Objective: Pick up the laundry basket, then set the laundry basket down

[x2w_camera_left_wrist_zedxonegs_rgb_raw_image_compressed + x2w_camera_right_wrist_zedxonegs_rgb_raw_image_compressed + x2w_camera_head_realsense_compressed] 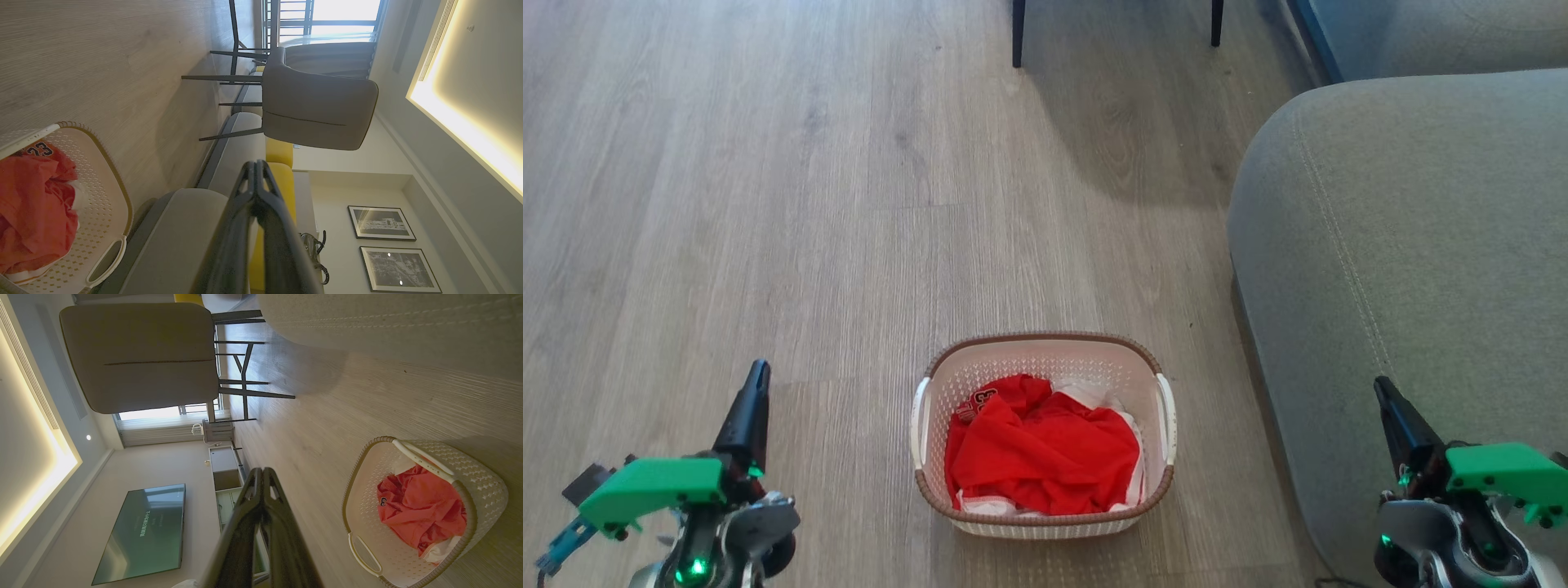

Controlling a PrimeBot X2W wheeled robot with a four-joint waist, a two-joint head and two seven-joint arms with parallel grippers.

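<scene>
The laundry basket (1045,359) sits on the wooden floor, cream-white and perforated, with a brown woven-look rim, white side handles, and red and white clothes inside. It also lies at the lower left of the left wrist view (102,212) and the lower right of the right wrist view (482,486). My left gripper (759,369) hovers to the basket's left, shut and holding nothing; its closed tips (256,164) point past the basket. My right gripper (1381,385) hangs to the basket's right over the sofa's edge, also shut and empty (261,471). Neither gripper touches the basket.
A grey sofa (1413,269) fills the right side, close to the basket. Dark chair legs (1018,33) stand at the far end of the floor. A grey chair (318,106) and a TV (143,531) stand in the room. Open wooden floor (768,204) stretches left and ahead.
</scene>
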